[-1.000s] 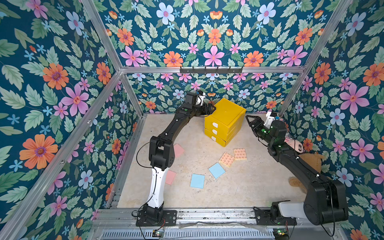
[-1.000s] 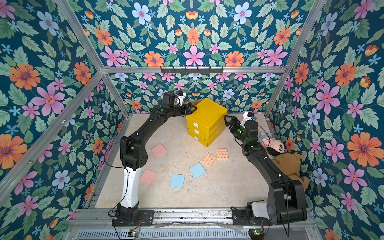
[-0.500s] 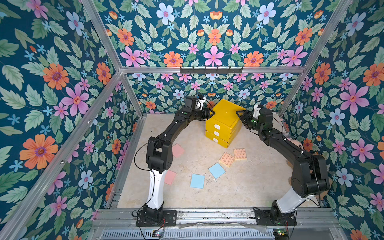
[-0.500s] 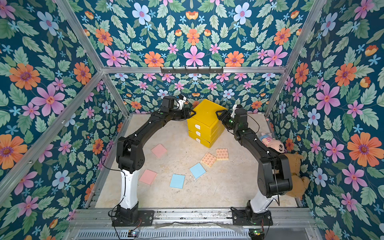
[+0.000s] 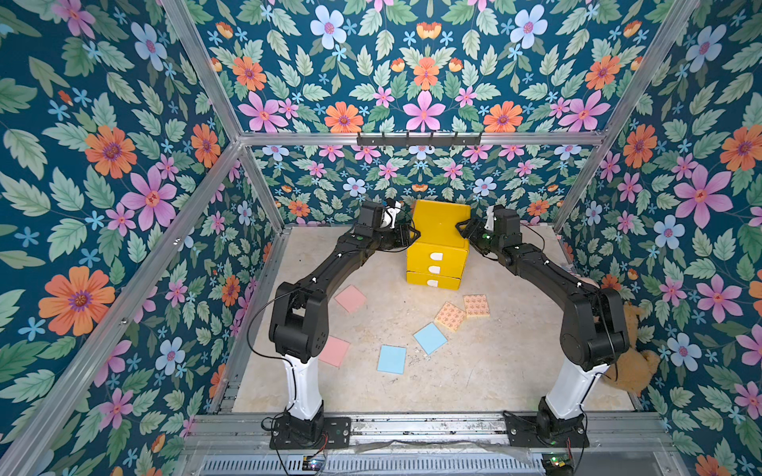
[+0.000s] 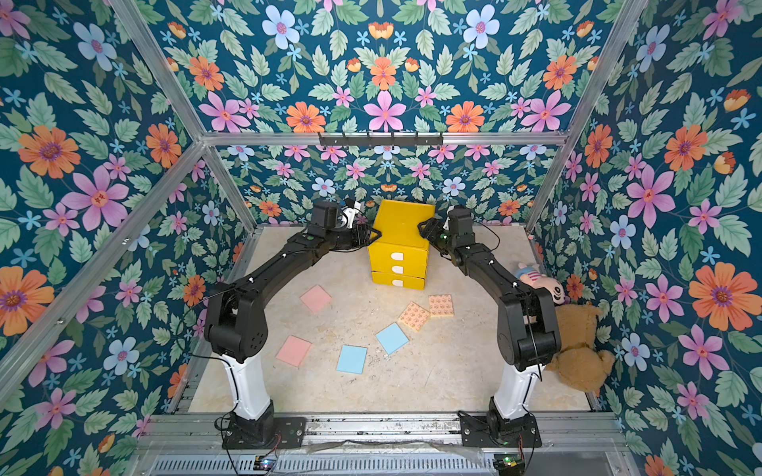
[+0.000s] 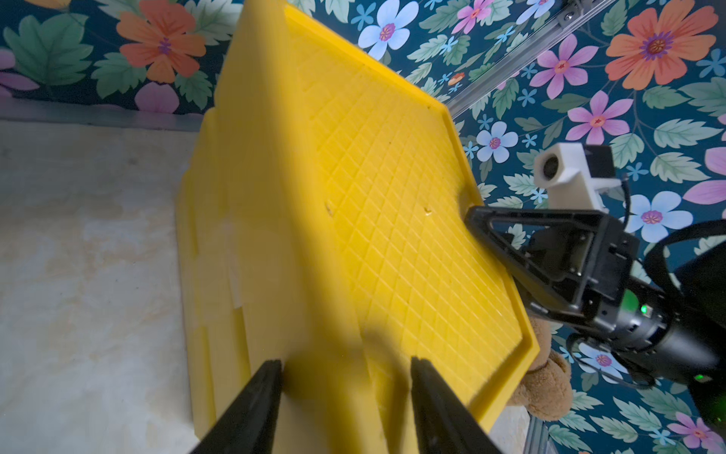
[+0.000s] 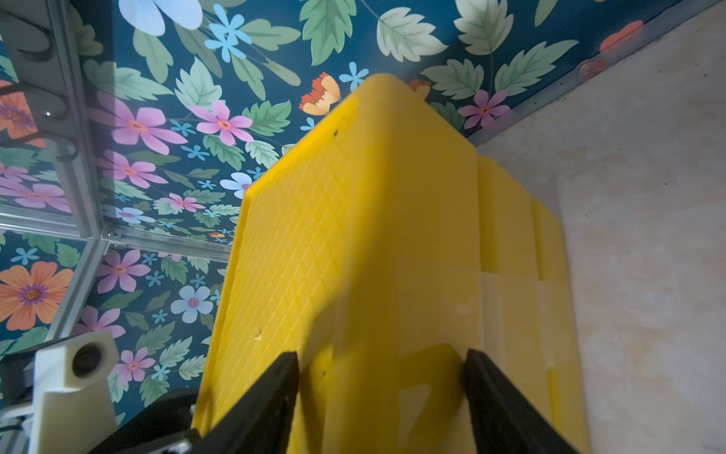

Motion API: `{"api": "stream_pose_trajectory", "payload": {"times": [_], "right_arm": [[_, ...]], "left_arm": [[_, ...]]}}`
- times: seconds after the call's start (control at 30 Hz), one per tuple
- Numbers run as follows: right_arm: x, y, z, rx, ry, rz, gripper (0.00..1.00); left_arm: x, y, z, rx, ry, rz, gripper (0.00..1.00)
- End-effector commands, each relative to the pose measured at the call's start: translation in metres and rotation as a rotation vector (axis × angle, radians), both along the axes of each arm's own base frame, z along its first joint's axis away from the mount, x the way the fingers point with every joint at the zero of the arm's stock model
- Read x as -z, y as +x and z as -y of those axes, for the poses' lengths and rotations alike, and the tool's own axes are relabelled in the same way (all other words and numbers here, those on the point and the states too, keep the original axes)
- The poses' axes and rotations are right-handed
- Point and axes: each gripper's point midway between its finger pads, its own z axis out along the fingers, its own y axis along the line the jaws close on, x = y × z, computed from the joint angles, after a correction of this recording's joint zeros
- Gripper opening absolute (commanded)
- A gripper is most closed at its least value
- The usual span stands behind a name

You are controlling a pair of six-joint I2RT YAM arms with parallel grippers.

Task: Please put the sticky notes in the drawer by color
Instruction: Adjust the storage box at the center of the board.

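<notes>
The yellow drawer (image 5: 440, 224) (image 6: 406, 222) stands at the back middle, its three white tab handles facing the front. My left gripper (image 5: 412, 235) (image 7: 346, 363) is shut on its upper left edge, one finger on the gridded top (image 7: 373, 177), one on the side. At the upper right edge my right gripper (image 5: 462, 228) (image 8: 380, 357) grips the same way. The sticky notes lie flat in front: two pink (image 5: 350, 298) (image 5: 334, 351), two light blue (image 5: 391, 359) (image 5: 430, 338), two patterned yellow-orange (image 5: 450, 316) (image 5: 476, 306).
A brown teddy bear (image 6: 577, 346) and a small plush doll (image 6: 536, 278) lie along the right wall behind the right arm. Floral walls close in on three sides. A black hook rail (image 5: 418, 139) runs along the back wall above.
The drawer has turned from a slanted stand to face the front. My right arm swung in from the right to its right edge. Both grippers narrowed onto it.
</notes>
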Motion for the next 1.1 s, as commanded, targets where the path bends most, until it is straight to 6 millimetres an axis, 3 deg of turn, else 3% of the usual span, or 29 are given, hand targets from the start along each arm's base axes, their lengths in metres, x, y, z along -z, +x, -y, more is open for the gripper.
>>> {"api": "stream_pose_trajectory", "payload": {"times": [0.0,0.2,0.33,0.47,0.57,0.63,0.67,0.7,0.8,0.87,1.07], "right_arm": [[0.005,-0.019,-0.035,-0.146,0.019,-0.041,0.71],[0.011,-0.025,-0.062,-0.204,0.014,-0.055,0.69],[0.014,-0.022,-0.065,-0.212,0.006,-0.061,0.69],[-0.005,-0.018,-0.052,-0.166,-0.092,-0.028,0.75],[-0.037,-0.026,-0.032,-0.109,-0.167,0.045,0.83],[-0.055,-0.039,-0.014,-0.054,-0.202,0.095,0.86],[-0.054,-0.045,-0.006,-0.029,-0.217,0.1,0.86],[-0.07,-0.058,0.003,-0.002,-0.217,0.136,0.86],[-0.068,-0.087,0.017,0.05,-0.269,0.146,0.86],[-0.061,-0.109,0.018,0.068,-0.315,0.144,0.87],[-0.038,-0.172,-0.01,0.017,-0.304,0.111,0.93]], "left_arm": [[-0.029,-0.011,0.001,0.007,-0.04,0.09,0.59],[-0.036,-0.028,-0.029,-0.099,0.021,0.122,0.59],[-0.032,-0.036,-0.036,-0.113,0.033,0.115,0.58],[-0.037,-0.038,-0.047,-0.163,0.06,0.139,0.58],[-0.05,-0.036,-0.063,-0.233,0.109,0.186,0.63],[-0.058,-0.035,-0.072,-0.266,0.148,0.21,0.71],[-0.06,-0.035,-0.075,-0.274,0.161,0.217,0.74],[-0.062,-0.034,-0.077,-0.283,0.176,0.219,0.77],[-0.059,-0.028,-0.085,-0.33,0.212,0.187,0.89],[-0.052,-0.023,-0.088,-0.354,0.242,0.142,0.99],[-0.021,-0.017,-0.081,-0.332,0.267,0.037,0.99]]}}
